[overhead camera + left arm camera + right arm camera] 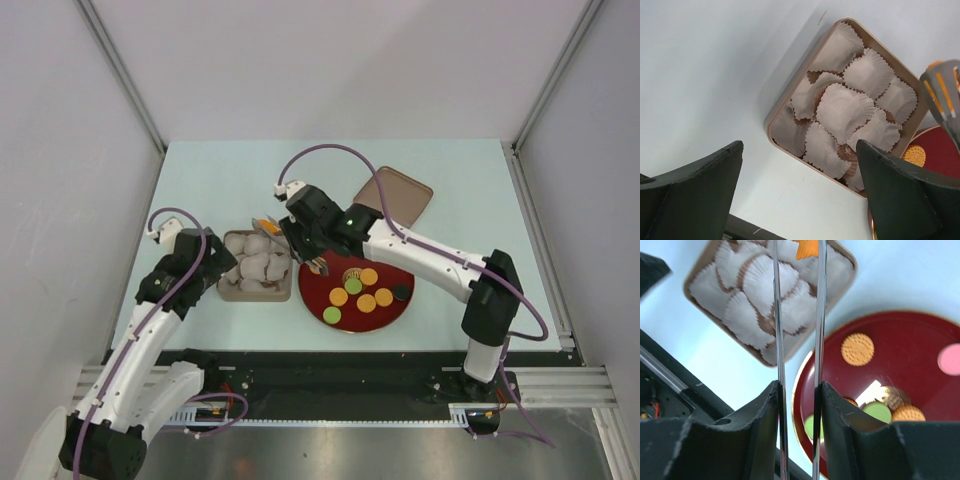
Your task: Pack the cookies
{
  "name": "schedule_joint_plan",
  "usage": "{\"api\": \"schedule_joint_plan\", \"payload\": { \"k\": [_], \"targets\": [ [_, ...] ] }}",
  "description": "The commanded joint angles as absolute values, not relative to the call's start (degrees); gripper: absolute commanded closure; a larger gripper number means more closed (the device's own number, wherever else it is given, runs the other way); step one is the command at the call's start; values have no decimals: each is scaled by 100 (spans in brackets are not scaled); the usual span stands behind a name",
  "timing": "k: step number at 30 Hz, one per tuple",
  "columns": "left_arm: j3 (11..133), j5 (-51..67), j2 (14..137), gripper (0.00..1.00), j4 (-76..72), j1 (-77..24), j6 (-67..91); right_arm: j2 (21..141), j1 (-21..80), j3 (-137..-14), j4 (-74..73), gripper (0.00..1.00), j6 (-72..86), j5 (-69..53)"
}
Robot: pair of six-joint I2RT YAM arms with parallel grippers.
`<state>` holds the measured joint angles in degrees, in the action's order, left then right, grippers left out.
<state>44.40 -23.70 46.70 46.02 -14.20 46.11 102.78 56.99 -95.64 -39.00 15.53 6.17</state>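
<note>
While cups (845,107) fill the tin (255,296), cookies (367,302) dot the plate (316,290); right fingers (755,440) grip tongs (819,315); left fingers (695,190) gape.

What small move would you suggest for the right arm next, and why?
Probably lower the metal tongs, gripped between the jaws of the right gripper, toward a white pleated paper cup in the tan square tray. An orange piece looks pinched at the tong tips, apparently above the tray. Other round cookies still lie on the dark-red round plate.
</note>
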Motion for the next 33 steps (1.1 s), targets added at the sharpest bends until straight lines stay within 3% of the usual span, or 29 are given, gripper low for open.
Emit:
{"api": "schedule_joint_plan", "payload": {
  "k": [1,15,26,33],
  "targets": [
    [4342,-2259,4570,0,4553,-1362,4632,10598,5766,-10160,-3718,88,1389,387],
    [4315,-2241,4544,0,4526,-1354,4509,11179,5783,-10555,-3762,82,1310,387],
    [4307,-2232,4526,0,4535,-1354,4500,11259,5766,-10696,-3744,50,1336,404],
    [4324,-2215,4535,0,4518,-1354,4509,11145,5748,-10617,-3718,46,1380,527]
  ]
}}
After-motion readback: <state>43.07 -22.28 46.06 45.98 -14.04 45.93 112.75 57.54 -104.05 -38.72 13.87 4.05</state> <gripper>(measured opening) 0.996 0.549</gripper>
